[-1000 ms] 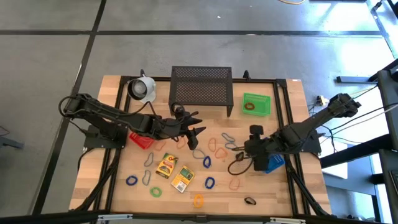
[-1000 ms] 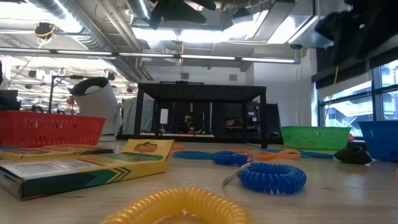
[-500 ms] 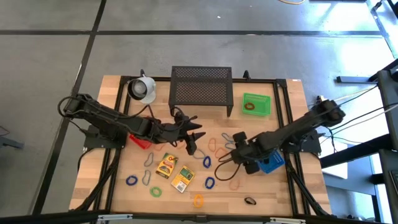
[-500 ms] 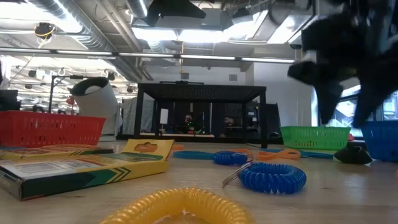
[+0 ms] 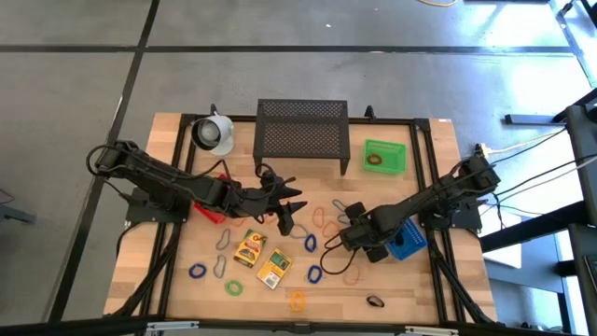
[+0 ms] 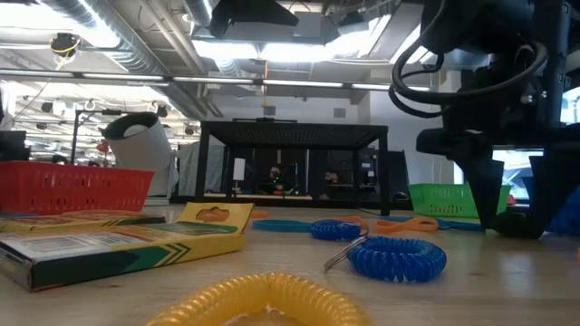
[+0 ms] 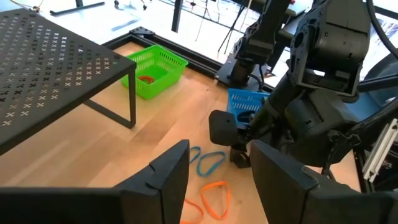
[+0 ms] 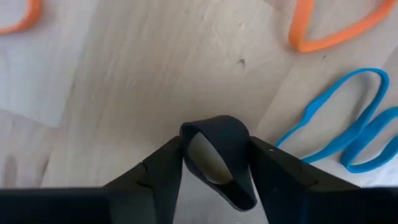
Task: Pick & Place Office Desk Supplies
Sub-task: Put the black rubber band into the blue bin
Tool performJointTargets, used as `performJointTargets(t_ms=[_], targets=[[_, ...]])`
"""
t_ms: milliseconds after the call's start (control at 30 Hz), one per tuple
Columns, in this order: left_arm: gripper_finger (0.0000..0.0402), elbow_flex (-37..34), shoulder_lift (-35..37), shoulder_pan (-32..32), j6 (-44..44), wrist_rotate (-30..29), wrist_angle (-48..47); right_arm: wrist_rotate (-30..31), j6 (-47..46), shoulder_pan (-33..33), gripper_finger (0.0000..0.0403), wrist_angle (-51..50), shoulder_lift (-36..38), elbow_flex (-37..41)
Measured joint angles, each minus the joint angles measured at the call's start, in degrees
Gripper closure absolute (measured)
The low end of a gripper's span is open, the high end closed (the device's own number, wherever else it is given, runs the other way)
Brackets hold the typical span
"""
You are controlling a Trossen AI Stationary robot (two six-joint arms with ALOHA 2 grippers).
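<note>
Broadly, the wooden tabletop [image 5: 177,280] carries a black mesh riser [image 5: 301,133] at the back, a white mug [image 5: 214,133] beside it, a green bin [image 5: 384,156] at the right rear, a red bin [image 5: 211,211] under the left arm and a blue bin [image 5: 407,245] under the right arm.

Scattered across the middle and front are the supplies: two yellow packets [image 5: 261,257] lying flat, coiled blue loops [image 6: 396,257], flat orange loops [image 8: 336,28] and light blue loops [image 8: 348,134], and a dark clip-like bit [image 5: 375,301] near the front edge.

The left claw [image 5: 289,207] hovers above the loops at the centre, its fingers parted with nothing between them.

The right claw [image 5: 344,239] is low over the tabletop just right of centre. In the right wrist view its fingers stand partly apart on either side of a small black loop [image 8: 219,158], which sits on the wood just beside the light blue loops. Whether the fingers already bear on it I cannot tell.

That loop looks light, thin and springy, so it would likely flex or flip out under an off-centre pinch. Taking it across its middle, both strands together and fingertips low against the wood, seems the safest hold.
</note>
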State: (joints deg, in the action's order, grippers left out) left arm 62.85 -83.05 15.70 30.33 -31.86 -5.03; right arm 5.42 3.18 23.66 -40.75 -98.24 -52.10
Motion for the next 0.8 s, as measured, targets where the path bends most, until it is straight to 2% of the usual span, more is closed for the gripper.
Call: performJointTargets(t_ms=[100, 333, 433, 533, 800], targets=[[0.0237, 0.0, 0.0, 0.0, -0.5, 0.0, -0.1, -0.6, -0.2, 0.0, 0.0262, 0.0, -0.1, 0.0], [0.0237, 0.0, 0.0, 0.0, -1.0, 0.0, -0.1, -2.5, -4.5, 0.0, 0.0388, -0.1, 0.5, 0.2], [0.0237, 0.0, 0.0, 0.0, -1.0, -0.1, 0.3, -4.1, -7.3, -0.3, 0.0381, 0.3, 1.9, 0.4], [0.0237, 0.0, 0.4, 0.0, -1.0, -0.1, 0.5, -2.0, -10.4, -0.2, 0.0367, 0.7, 4.9, 0.4], [0.0237, 0.0, 0.8, 0.0, -2.0, -0.2, 0.5, 12.6, -20.4, -0.4, 0.0394, 5.1, 16.8, 0.4]])
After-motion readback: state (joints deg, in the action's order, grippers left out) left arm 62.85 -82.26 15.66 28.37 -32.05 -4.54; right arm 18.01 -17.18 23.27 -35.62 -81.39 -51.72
